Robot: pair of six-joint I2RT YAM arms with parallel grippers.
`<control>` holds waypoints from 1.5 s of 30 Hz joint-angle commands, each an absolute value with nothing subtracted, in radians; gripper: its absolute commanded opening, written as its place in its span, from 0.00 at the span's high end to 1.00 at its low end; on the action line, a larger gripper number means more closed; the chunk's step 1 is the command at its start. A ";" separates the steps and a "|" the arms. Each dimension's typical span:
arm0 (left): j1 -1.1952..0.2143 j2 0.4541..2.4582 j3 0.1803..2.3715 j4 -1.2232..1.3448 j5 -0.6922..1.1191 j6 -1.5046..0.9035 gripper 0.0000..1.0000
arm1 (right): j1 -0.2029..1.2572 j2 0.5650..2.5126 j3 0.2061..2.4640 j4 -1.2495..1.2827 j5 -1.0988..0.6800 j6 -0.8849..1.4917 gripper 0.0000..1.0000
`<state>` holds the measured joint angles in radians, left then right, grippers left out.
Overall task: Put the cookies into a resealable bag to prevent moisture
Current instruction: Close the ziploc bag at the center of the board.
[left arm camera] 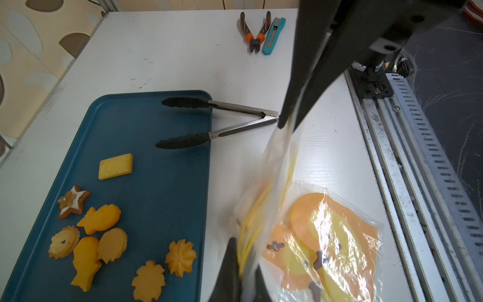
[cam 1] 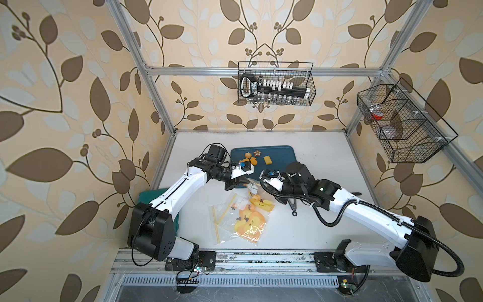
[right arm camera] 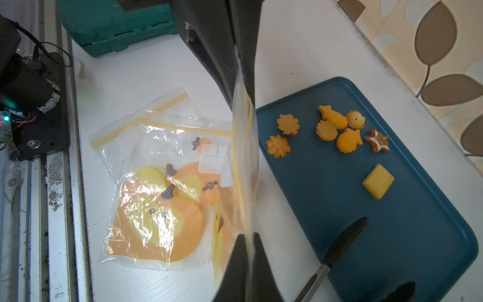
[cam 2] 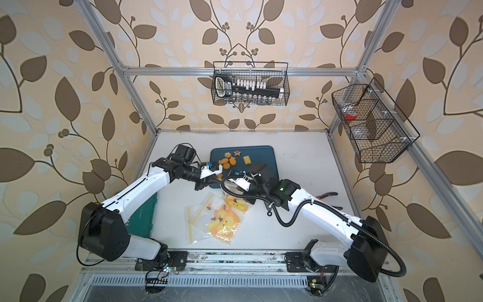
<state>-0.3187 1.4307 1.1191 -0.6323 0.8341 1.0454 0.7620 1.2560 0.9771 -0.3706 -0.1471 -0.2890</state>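
Several orange-yellow cookies (left arm camera: 104, 235) and a brown star cookie lie on the blue tray (left arm camera: 162, 183); both top views show these cookies (cam 1: 251, 159) (cam 2: 230, 162) at its far left. A clear resealable bag (left arm camera: 277, 167) with a yellow zip strip hangs stretched between my two grippers, just beside the tray's near edge. My left gripper (left arm camera: 244, 258) is shut on one end of the bag. My right gripper (right arm camera: 248, 236) is shut on the other end of the bag (right arm camera: 243, 157). No cookie shows inside it.
More clear bags with orange cartoon prints (right arm camera: 156, 196) lie on the white table in front of the grippers. Black-tipped tongs (left arm camera: 222, 117) rest half on the tray. Pliers (left arm camera: 254, 31) and a teal utility knife (left arm camera: 274, 35) lie farther right. A green box (right arm camera: 115, 23) stands at the left.
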 commanded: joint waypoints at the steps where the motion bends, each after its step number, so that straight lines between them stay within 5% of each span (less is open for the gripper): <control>1: -0.310 1.430 1.163 -0.643 0.857 1.038 1.00 | 0.744 1.206 0.943 -0.414 -0.130 -0.284 0.61; 3: -0.308 1.431 1.164 -0.643 0.859 1.036 1.00 | 0.732 1.183 0.928 -0.422 -0.135 -0.279 1.00; 8: -0.309 1.434 1.172 -0.644 0.909 1.029 0.99 | 0.710 1.157 0.899 -0.425 -0.173 -0.274 1.00; 11: -0.310 1.434 1.155 -0.583 0.968 0.958 0.70 | 0.710 1.163 0.897 -0.420 -0.162 -0.265 1.00; 12: -0.311 1.434 1.152 -0.591 0.996 0.971 0.46 | 0.710 1.165 0.896 -0.419 -0.160 -0.267 1.00; 13: -0.314 1.434 1.149 -0.595 1.018 0.978 0.33 | 0.709 1.166 0.896 -0.420 -0.160 -0.268 1.00; 14: -0.317 1.434 1.145 -0.589 1.035 0.975 0.30 | 0.708 1.166 0.896 -0.419 -0.158 -0.267 1.00; 27: -0.475 1.521 1.182 -0.541 0.878 0.916 0.40 | 0.703 1.154 0.890 -0.409 -0.173 -0.264 1.00; 36: -0.508 1.509 1.174 -0.475 0.854 0.878 0.67 | 0.704 1.142 0.880 -0.405 -0.169 -0.259 1.00; 39: -0.514 1.512 1.178 -0.491 0.850 0.894 1.00 | 0.701 1.136 0.877 -0.405 -0.163 -0.260 1.00; 43: -0.514 1.498 1.168 -0.509 0.825 0.919 1.00 | 0.701 1.131 0.873 -0.403 -0.154 -0.258 1.00; 44: -0.510 1.492 1.163 -0.486 0.803 0.895 0.76 | 0.699 1.130 0.872 -0.403 -0.149 -0.257 1.00; 45: -0.506 1.490 1.157 -0.476 0.795 0.885 0.69 | 0.698 1.130 0.870 -0.403 -0.147 -0.256 1.00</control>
